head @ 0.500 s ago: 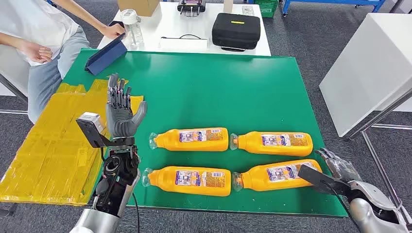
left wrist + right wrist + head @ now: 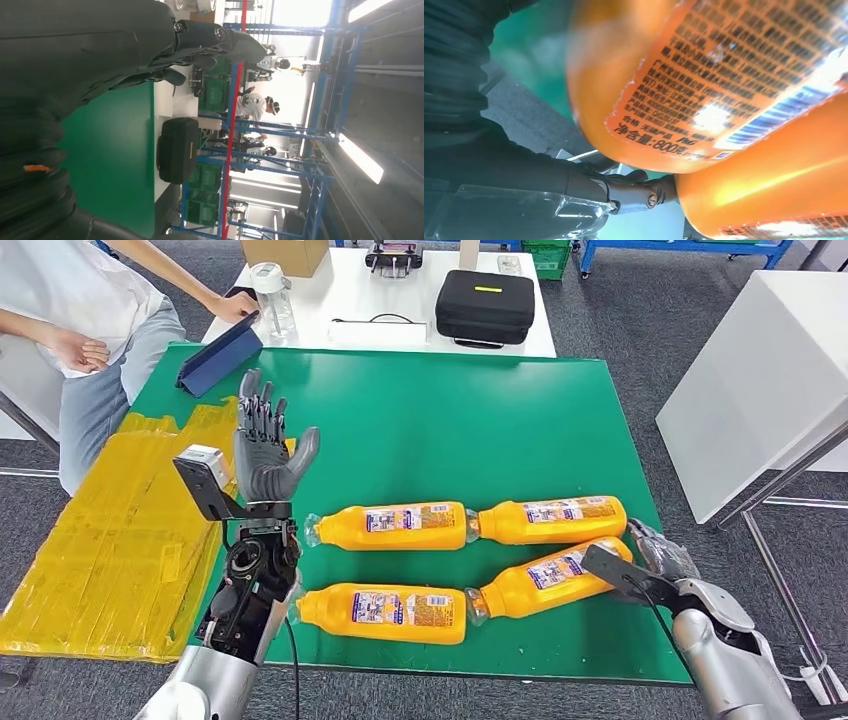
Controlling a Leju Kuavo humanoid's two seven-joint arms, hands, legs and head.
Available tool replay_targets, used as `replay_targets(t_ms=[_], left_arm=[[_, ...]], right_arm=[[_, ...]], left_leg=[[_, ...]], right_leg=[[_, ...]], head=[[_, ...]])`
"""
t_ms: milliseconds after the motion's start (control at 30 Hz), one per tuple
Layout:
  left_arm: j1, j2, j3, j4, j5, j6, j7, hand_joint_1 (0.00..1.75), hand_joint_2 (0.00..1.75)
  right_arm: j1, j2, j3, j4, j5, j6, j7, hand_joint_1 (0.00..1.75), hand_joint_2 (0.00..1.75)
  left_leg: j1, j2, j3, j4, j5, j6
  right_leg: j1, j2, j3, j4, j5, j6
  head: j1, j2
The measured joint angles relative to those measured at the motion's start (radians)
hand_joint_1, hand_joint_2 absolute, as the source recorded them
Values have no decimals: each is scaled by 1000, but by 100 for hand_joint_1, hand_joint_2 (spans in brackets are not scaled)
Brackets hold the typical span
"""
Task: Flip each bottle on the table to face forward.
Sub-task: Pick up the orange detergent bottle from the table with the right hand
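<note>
My left hand (image 2: 265, 445) is up off the mat (image 2: 440, 410), fingers spread and holding nothing — I'd park it there so it doesn't knock the near-left bottle (image 2: 385, 612) or the far-left bottle (image 2: 392, 525) just beside its arm. Both lie flat, caps to the left, labels up.

Next come the far-right bottle (image 2: 550, 519), its cap touching the far-left one's base, and the near-right bottle (image 2: 548, 582), which is the one my right hand is pushing. It lies tilted, base swung toward the far-right bottle and close against it. The wrist camera shows small print and a barcode on it (image 2: 724, 85), so I judge the back label is up and it needs a roll.

My right hand (image 2: 662, 558) is at that bottle's base, but the fingers are open, not clamped on it. I'd get a firm wrap first, then draw the bottle toward me, away from its neighbour, before rolling — otherwise the turn may drag both.
</note>
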Motion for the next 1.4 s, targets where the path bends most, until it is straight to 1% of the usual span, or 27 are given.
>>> replay_targets(t_ms=[200, 400, 533, 633, 767, 933, 1000, 1133, 1267, 1400], left_arm=[[-15, -14, 0, 21, -15, 4, 0, 0, 175], [-18, -16, 3, 26, -27, 3, 5, 0, 175], [-18, -16, 5, 26, -28, 1, 8, 0, 175], [-17, -12, 7, 26, -28, 1, 9, 0, 175], [-11, -2, 11, 25, -19, -1, 8, 0, 175], [3, 13, 22, 23, -7, -9, 2, 0, 175], [7, 17, 23, 23, -5, -12, -2, 0, 175], [27, 28, 25, 18, 4, -15, -16, 0, 175], [39, 35, 26, 15, 6, -15, -20, 0, 175], [51, 39, 27, 6, 7, -15, -23, 0, 175]], right_arm=[[-16, 53, -13, 19, 21, -2, -4, 0, 175], [-17, 90, -35, 10, 61, 26, -34, 0, 175], [-14, 101, -38, -23, 75, 45, -62, 0, 175], [-12, 93, -34, -52, 69, 65, -83, 0, 175], [-1, 58, -26, -99, 22, 73, -100, 0, 175], [49, -18, -18, -216, -63, 97, -81, 0, 175], [89, -54, -16, -279, -96, 101, -62, 0, 175], [216, -131, -35, -448, -156, 105, -26, 0, 175], [295, -169, -54, -560, -168, 114, -14, 0, 175], [337, -194, -63, -632, -182, 127, -16, 0, 175]], left_leg=[[0, 0, 0, 0, 0, 0], [0, 0, 0, 0, 0, 0], [0, 0, -1, 0, 0, 0], [0, -2, -3, 0, 0, 0], [0, -5, -4, 0, 0, 0], [0, -7, -6, 0, 0, 0], [-1, -9, -7, 0, 0, 1], [-1, -14, -9, 0, -1, 1], [-1, -13, -10, 0, -2, 1], [-1, -13, -10, 0, -2, 1]], right_leg=[[0, 0, 0, 0, 0, 0], [0, 0, 0, 0, 0, 0], [0, 0, -1, 0, 0, 0], [0, -2, -1, 0, -1, 0], [-1, -5, -1, 0, -1, 1], [-2, -7, -2, 0, -2, 2], [-2, -8, -3, 0, -3, 3], [-3, -13, -4, 0, -5, 5], [-3, -12, -5, 0, -5, 5], [-3, -12, -5, 0, -5, 5]], head=[[0, 0], [0, 0], [0, 0], [0, 0], [0, 0], [0, 0], [0, 0], [0, 0], [0, 0], [0, 0]])
